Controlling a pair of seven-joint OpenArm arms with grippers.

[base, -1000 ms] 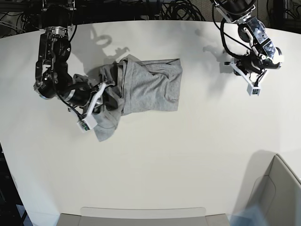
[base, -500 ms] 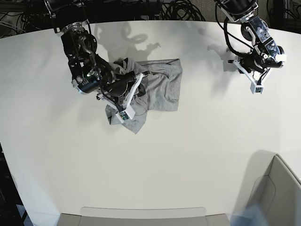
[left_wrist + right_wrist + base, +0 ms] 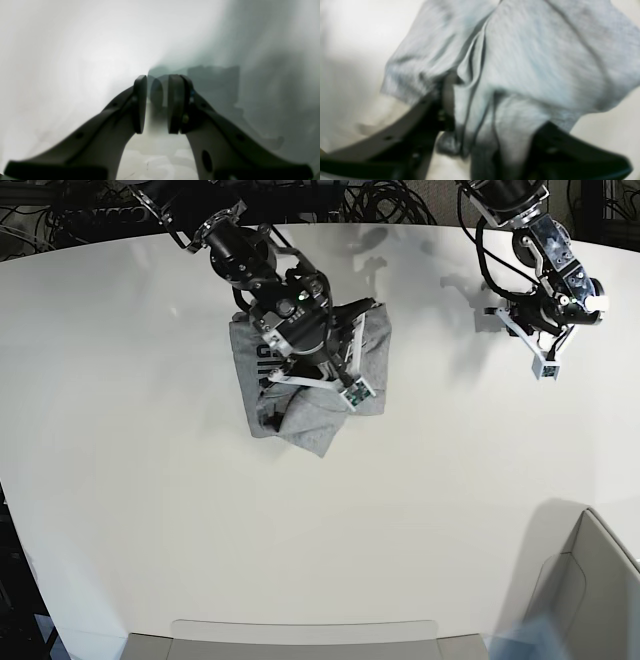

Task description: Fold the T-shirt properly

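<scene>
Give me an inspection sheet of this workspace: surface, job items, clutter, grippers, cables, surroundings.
Surface: white table, bare around the shirt.
Job items: grey T-shirt bunched at upper centre, black lettering showing at its left edge; not neatly folded.
Clutter: nothing seen.
Grippers: right gripper over the T-shirt, fabric between its jaws; grip cannot be told. Left gripper off the shirt above bare table, jaws slightly apart, nothing between them.
Cables: black cables bundled behind the far edge.
Surroundings: grey bin at lower right corner.
</scene>
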